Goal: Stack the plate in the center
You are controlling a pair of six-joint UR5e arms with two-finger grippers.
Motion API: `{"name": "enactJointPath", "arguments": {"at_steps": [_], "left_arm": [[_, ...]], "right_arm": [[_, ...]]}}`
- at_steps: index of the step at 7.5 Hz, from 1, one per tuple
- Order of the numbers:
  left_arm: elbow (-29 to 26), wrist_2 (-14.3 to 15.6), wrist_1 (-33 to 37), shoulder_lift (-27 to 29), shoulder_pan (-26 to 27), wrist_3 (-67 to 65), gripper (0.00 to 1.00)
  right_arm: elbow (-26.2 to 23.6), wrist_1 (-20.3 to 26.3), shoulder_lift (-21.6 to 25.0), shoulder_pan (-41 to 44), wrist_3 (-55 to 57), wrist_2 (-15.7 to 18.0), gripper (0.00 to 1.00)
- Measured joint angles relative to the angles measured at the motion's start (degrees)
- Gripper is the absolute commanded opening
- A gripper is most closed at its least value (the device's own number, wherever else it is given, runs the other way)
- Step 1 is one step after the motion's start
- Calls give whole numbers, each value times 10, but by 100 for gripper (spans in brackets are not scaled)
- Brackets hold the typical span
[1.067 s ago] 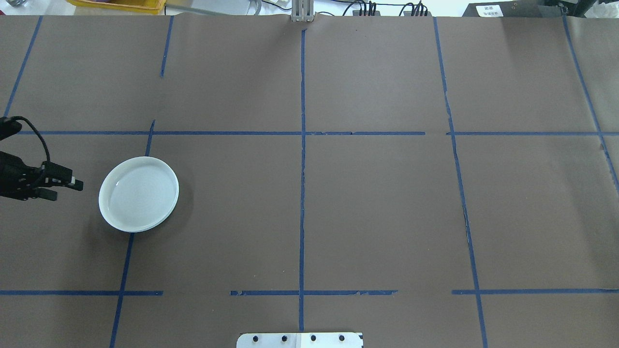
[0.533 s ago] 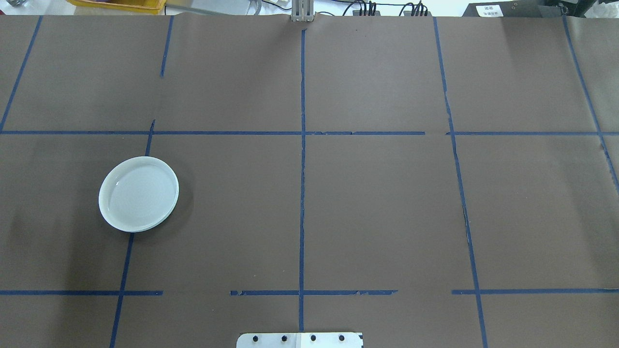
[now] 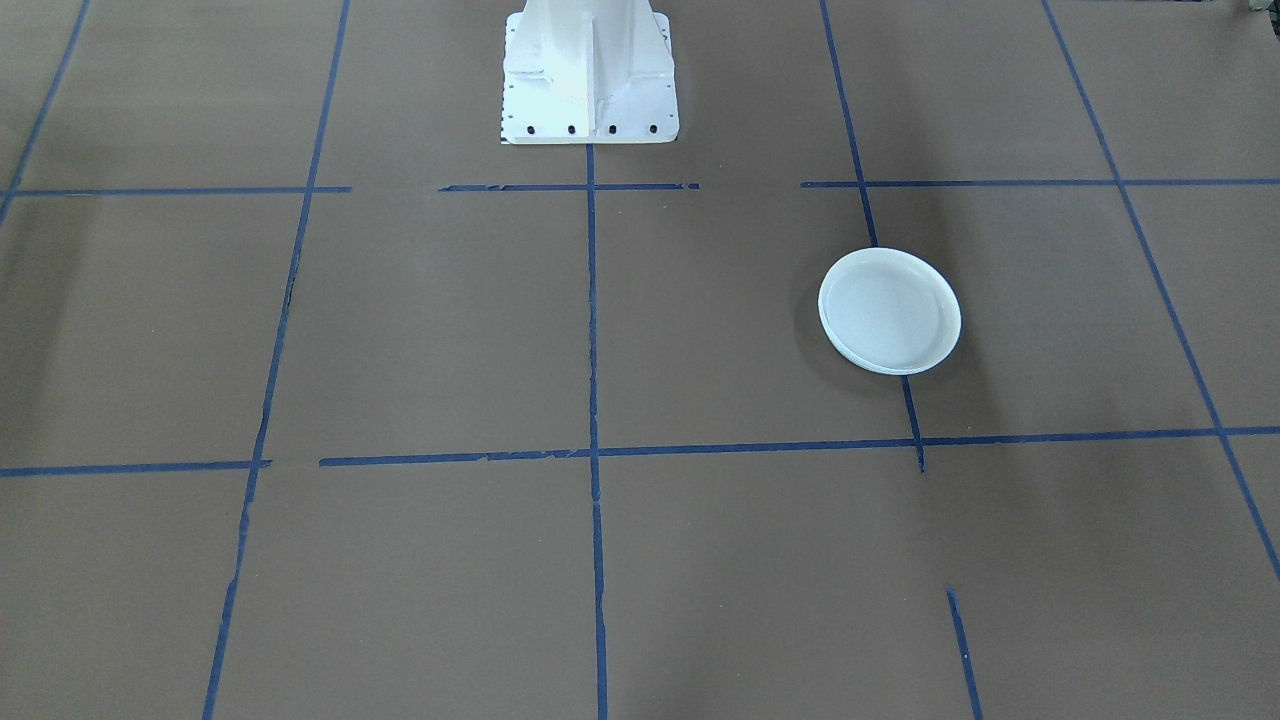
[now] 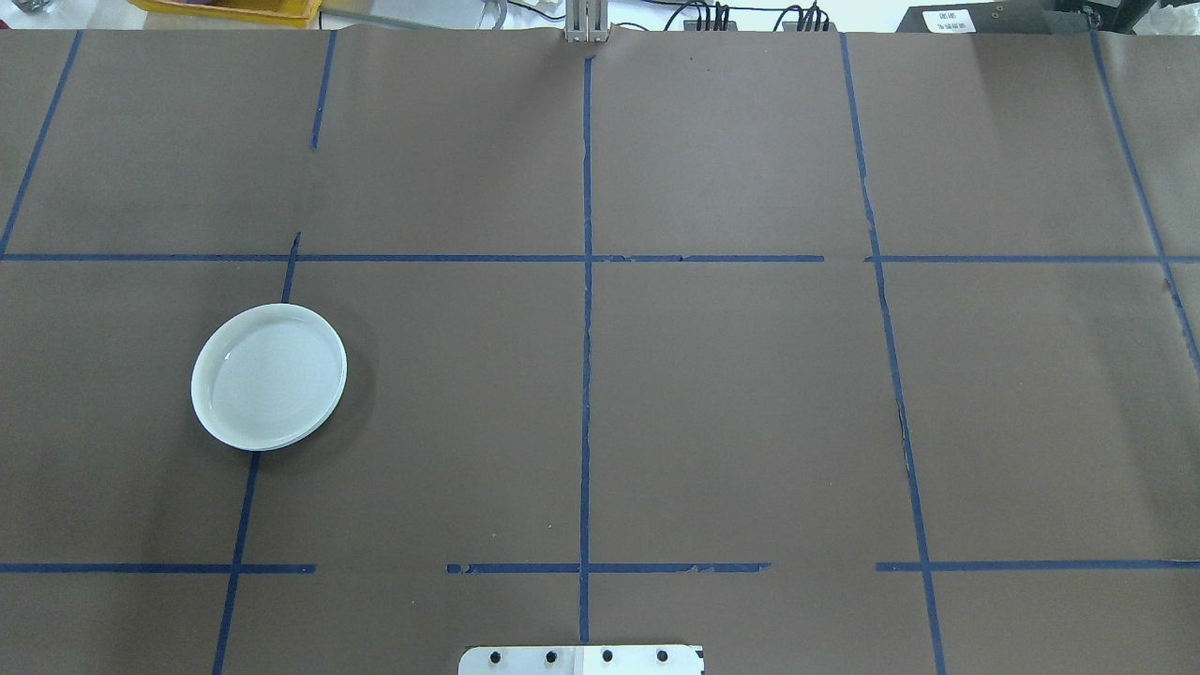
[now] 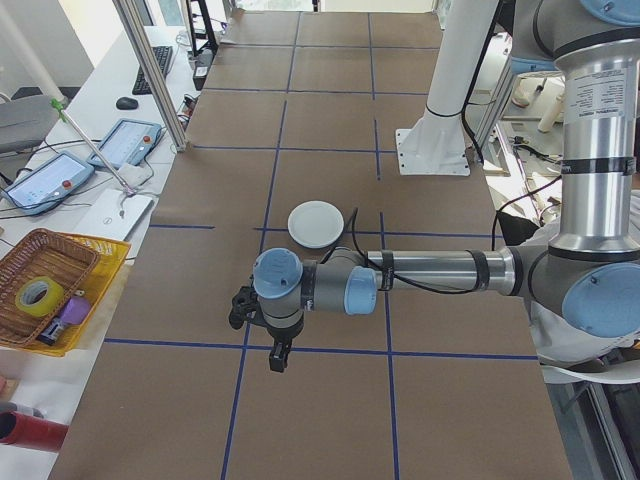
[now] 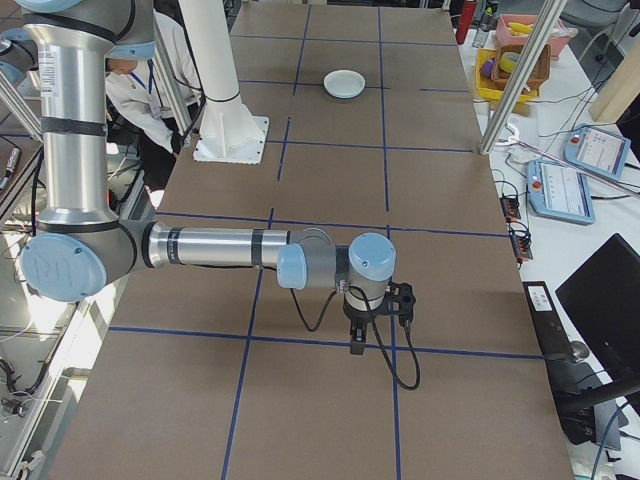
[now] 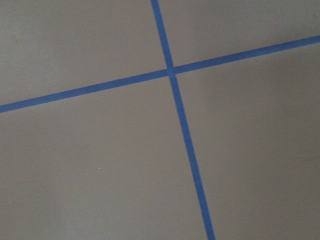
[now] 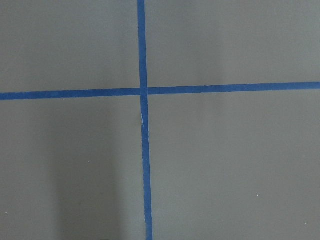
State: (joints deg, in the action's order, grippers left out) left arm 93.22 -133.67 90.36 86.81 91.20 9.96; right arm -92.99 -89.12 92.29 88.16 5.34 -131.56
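A pale blue-grey round plate lies left of the table's middle, on a blue tape line. It also shows in the front view, the plate, and in both side views, the plate. A second rim seems to peek out under its near edge. My left gripper hangs over a tape crossing near the table's left end, well short of the plate; I cannot tell whether it is open or shut. My right gripper hovers far from the plate, its state also unreadable. Both wrist views show only paper and tape.
Brown paper with a blue tape grid covers the table. The white robot pedestal stands at the robot's edge. A yellow tray with a wicker basket and tablets lie off the far edge. A person sits behind the pedestal.
My left gripper, at the overhead view's left edge beside the plate 1.1 s ago, has drawn out of that view. The plate has not moved.
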Motion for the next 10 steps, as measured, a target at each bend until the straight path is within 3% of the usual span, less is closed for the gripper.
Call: {"name": "enactJointPath", "arguments": {"at_steps": [2, 10], "left_arm": [[1, -13, -30, 9, 10, 8, 100], [-3, -18, -12, 15, 10, 9, 100]], "right_arm": [[0, 0, 0, 0, 0, 1, 100], [0, 0, 0, 0, 0, 0, 100]]}}
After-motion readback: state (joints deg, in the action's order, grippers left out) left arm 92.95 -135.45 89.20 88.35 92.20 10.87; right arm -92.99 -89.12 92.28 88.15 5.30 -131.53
